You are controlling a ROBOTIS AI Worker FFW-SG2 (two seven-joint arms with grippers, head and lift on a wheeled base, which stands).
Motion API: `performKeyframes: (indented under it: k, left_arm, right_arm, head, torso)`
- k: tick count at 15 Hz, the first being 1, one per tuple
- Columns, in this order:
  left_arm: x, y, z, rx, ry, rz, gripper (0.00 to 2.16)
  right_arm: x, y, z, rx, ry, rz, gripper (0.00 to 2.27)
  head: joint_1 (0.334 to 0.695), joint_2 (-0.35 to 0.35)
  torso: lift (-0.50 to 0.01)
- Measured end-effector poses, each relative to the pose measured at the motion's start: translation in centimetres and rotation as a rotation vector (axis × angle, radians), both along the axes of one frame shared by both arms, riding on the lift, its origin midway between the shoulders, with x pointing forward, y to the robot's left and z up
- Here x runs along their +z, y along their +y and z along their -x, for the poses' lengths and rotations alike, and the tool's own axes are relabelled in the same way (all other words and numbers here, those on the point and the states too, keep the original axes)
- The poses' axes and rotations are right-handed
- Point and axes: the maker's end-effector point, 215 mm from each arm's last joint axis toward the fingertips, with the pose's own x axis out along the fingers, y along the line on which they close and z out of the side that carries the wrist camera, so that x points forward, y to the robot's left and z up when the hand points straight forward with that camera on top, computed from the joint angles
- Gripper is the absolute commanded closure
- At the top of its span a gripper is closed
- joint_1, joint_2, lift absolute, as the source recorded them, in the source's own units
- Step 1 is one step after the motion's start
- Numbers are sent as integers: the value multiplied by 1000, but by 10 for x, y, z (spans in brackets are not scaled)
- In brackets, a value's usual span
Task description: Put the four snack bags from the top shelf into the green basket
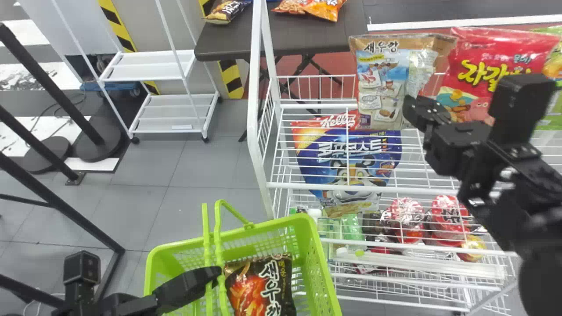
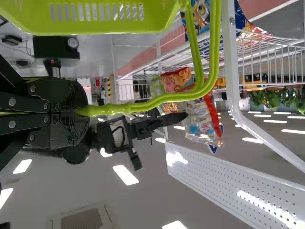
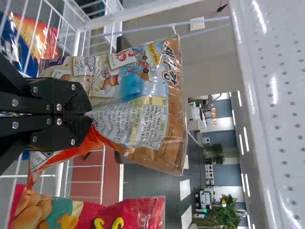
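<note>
Green basket (image 1: pixel 320 272) hangs beside white shelving (image 1: pixel 253 109), over grey tiles (image 1: pixel 210 162).

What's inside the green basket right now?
One dark snack bag with red on its front lies in the green basket. The basket floor under it is covered; the left gripper, at the handles, hides more, and the near end is cut off.

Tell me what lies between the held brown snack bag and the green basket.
In the head view, a blue tiger bag behind a white rack rail.
</note>
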Motion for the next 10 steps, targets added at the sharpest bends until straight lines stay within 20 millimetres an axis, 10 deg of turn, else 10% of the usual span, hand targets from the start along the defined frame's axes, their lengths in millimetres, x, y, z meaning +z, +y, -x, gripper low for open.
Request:
performKeyframes:
  k: [4, 10]
  left_arm:
    - [2, 0, -3, 0, -7, -1, 2142]
    - [3, 0, -4, -3, -11, -3, 2142]
  right_arm:
    - [-2, 20, 77, 61, 78, -52, 2253]
    - [-58, 85, 173, 268, 373, -73, 2253]
  head:
    - [695, 215]
    - [695, 350]
  torso:
    - [0]
    - [0]
